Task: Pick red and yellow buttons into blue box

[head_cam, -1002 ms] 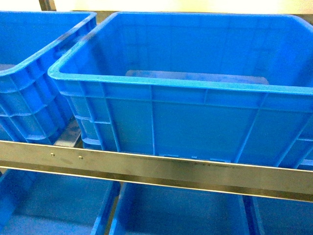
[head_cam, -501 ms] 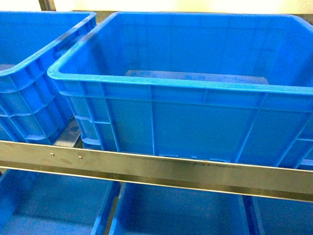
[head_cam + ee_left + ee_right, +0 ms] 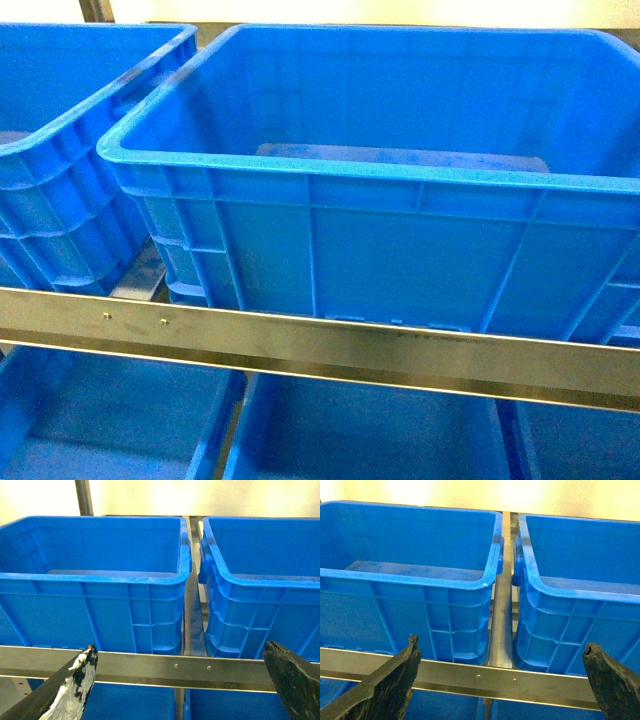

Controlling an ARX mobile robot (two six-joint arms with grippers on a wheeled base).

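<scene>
The box [image 3: 400, 240], a deep blue ribbed crate with a thick rolled rim, fills the centre and right of the head view. It stands on a shelf behind a steel rail [image 3: 320, 340] that crosses the lower part of the frame. What shows of its inside is plain blue floor. Neither the red nor the yellow button shows in any view.

A second crate [image 3: 60, 170] of the same kind stands just beside it at the upper left, a narrow gap between their walls. Under the rail, along the bottom edge, the rims and insides of lower bins [image 3: 360, 440] show.

In the left wrist view two crates sit side by side behind the rail, a shelf post rising at the upper left. The left gripper [image 3: 182, 680] is spread wide: one finger [image 3: 75, 685], black with white smears, juts in at the lower left and the other at the lower right, with nothing between them.

The right wrist view shows much the same pair of crates with a gap between them. The right gripper [image 3: 502, 677] is also spread wide, one black finger [image 3: 395, 680] at the lower left and one at the lower right, holding nothing. Which crates these are in the head view I cannot tell.
</scene>
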